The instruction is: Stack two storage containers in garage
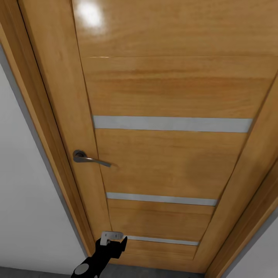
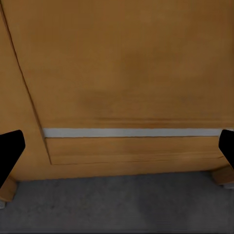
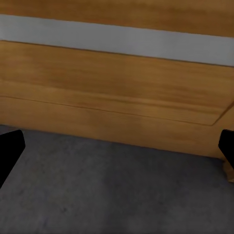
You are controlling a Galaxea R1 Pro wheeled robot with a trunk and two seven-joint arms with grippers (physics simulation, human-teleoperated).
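Observation:
The two storage containers are out of view. A closed wooden door (image 1: pixel 170 92) with pale horizontal strips stands right in front of me. My left gripper (image 1: pixel 115 242) hangs low before the door's bottom panel, open and empty. In the left wrist view its dark fingertips (image 2: pixel 10 148) sit far apart at the picture's sides, facing the door's foot and the dark grey concrete floor (image 2: pixel 117 207). My right gripper (image 3: pixel 117 148) is open too, empty, pointing at the door's lower edge and the floor (image 3: pixel 97 190).
A grey metal lever handle (image 1: pixel 87 158) sits on the door's left side, well above the left gripper. The wooden door frame (image 1: pixel 46 116) runs beside it, and a white wall (image 1: pixel 23 200) lies to the left. The door is very close.

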